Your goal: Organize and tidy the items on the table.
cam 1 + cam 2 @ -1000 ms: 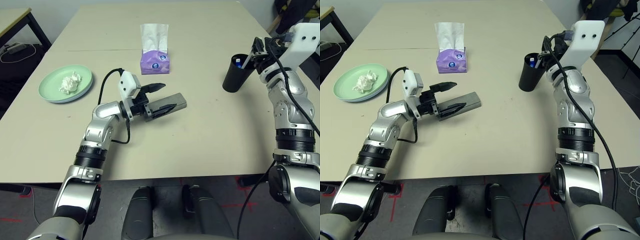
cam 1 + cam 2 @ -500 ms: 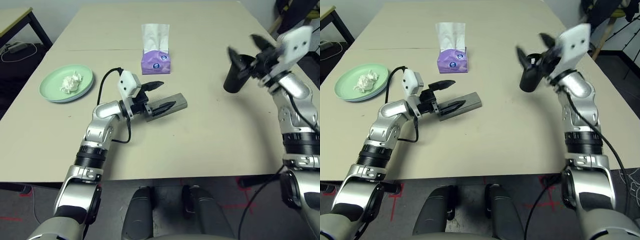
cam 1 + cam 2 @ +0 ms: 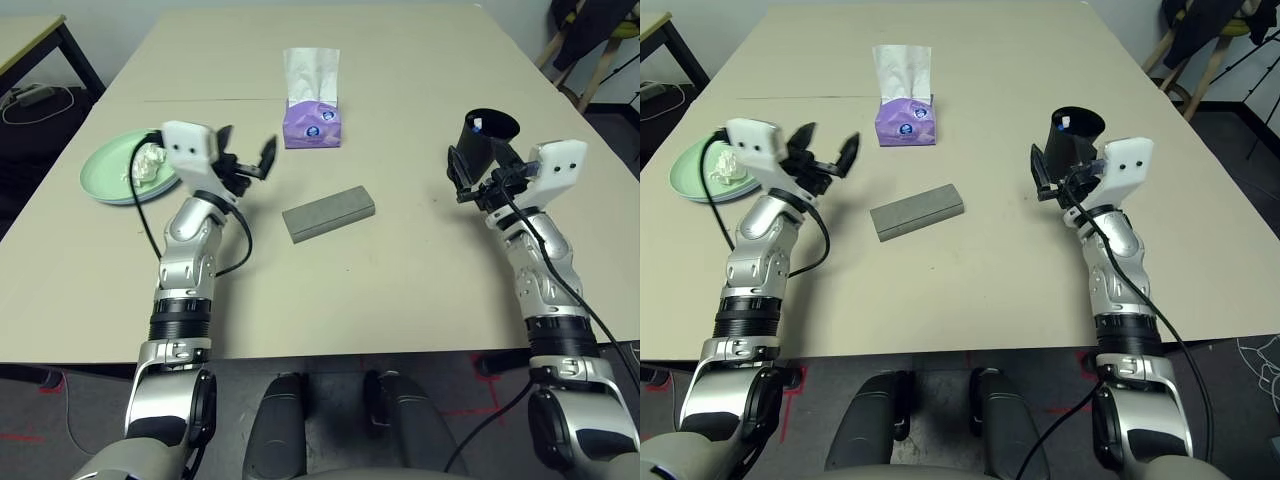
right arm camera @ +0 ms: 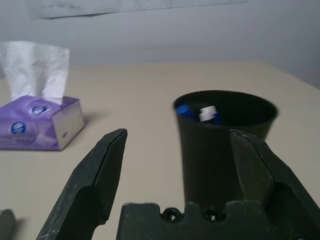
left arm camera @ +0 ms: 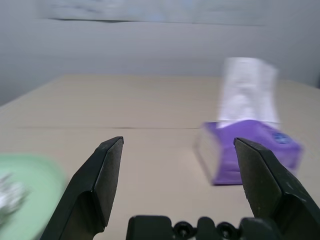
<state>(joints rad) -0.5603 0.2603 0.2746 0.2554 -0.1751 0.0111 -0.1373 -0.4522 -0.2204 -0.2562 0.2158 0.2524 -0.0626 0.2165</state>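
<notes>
The grey glasses case [image 3: 328, 213] lies flat mid-table, with nothing touching it. My left gripper [image 3: 247, 152] hovers open to its left, between it and the pale green plate [image 3: 105, 180], which holds a crumpled white tissue [image 3: 148, 160]. At the right the black cup [image 3: 490, 138] stands upright with a small pen [image 4: 207, 114] inside. My right gripper [image 3: 478, 175] stands open just in front of the cup, its fingers [image 4: 95, 170] wide apart and empty. The left wrist view shows the left fingers [image 5: 97, 185] spread, with nothing between them.
A purple tissue box [image 3: 310, 120] stands behind the case near the table's seam. A smaller desk [image 3: 30, 35] with black legs and cables is at the far left. Wooden legs [image 3: 590, 55] stand beyond the table's right edge.
My left gripper has come off the glasses case, lifting and swinging left toward the plate. My right gripper has drawn back from the cup's rim to its near side and opened wider.
</notes>
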